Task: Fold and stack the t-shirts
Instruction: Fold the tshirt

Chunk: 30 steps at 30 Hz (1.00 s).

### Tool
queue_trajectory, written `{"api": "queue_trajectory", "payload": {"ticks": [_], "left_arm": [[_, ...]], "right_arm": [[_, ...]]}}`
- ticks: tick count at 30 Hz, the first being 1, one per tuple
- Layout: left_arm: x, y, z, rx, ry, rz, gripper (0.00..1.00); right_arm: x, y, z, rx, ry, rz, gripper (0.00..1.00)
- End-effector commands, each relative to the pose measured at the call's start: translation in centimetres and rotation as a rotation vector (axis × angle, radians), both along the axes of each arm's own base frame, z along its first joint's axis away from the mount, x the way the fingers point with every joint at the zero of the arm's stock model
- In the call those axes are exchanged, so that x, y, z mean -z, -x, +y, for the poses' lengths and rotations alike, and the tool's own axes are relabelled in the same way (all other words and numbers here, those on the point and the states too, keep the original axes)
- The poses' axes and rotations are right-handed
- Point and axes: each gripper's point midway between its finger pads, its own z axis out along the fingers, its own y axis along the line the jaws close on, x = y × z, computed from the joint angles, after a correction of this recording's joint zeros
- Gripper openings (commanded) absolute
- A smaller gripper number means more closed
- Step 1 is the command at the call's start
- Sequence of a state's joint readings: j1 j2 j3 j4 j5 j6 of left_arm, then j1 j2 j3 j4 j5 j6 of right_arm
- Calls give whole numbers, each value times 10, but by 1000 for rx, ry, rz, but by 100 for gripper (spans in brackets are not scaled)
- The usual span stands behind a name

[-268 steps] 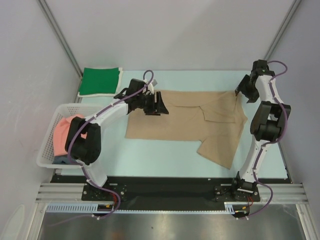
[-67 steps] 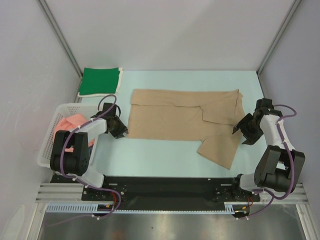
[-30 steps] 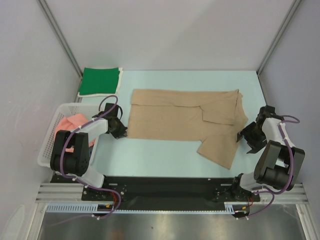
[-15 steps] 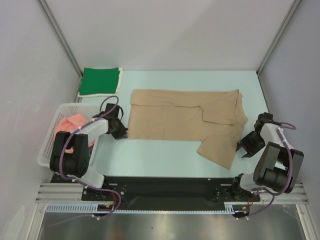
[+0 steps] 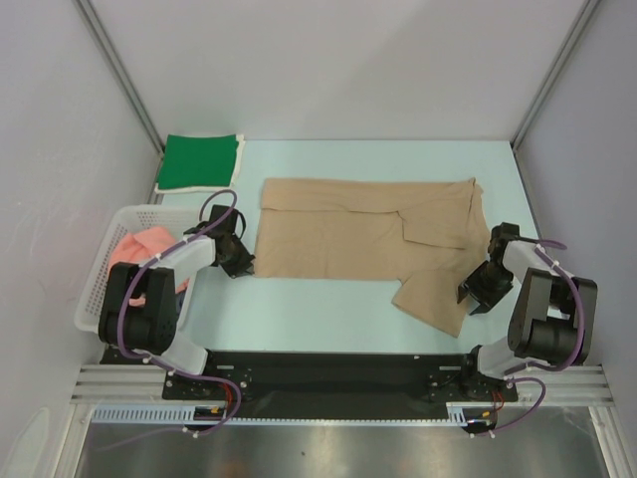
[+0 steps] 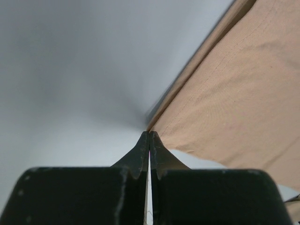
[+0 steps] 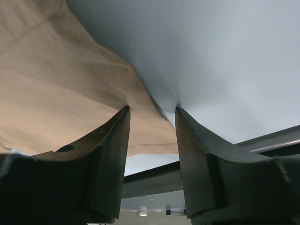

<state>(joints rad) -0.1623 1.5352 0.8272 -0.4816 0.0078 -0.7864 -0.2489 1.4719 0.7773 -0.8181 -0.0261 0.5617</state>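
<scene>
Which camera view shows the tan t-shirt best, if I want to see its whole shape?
The top external view: the whole tan t-shirt lies partly folded on the table. The left wrist view shows only the corner pinched in the left gripper; the right wrist view only a cloth edge between the fingers of the open right gripper.

Plain tan shirt (image 5: 348, 229) dead centre on the pale mint table (image 5: 328, 309). Solid bright green shirt (image 5: 199, 161) up at ten o'clock. At nine, a white lattice basket (image 5: 95, 294) with salmon pink cloth (image 5: 139, 249) inside. Both arms (image 5: 184, 257) white and black, with purple cables (image 5: 214, 214).
</scene>
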Motion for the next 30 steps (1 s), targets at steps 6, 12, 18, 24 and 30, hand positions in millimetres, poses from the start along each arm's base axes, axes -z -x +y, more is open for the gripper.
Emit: {"api": "queue_trajectory", "payload": {"ticks": [6,12,18,24,30], "left_arm": [[-23,-12,-6,33,12,-78,0],[-27,-12,-5,45,3,-91,0],[-27,-6,7,17,-56,-76,0],[-34,-5,10,15,-65,-92,0],[-47,-17,13,47,-99,-122,0]], "right_arm": [[12,-5,-7,22,69,11,43],[22,-1,-8,36,73,15,22],[9,6,-3,43,59,7,3],[-15,5,-9,38,83,-34,0],[-52,-27,-19,14,108,-162,0]]}}
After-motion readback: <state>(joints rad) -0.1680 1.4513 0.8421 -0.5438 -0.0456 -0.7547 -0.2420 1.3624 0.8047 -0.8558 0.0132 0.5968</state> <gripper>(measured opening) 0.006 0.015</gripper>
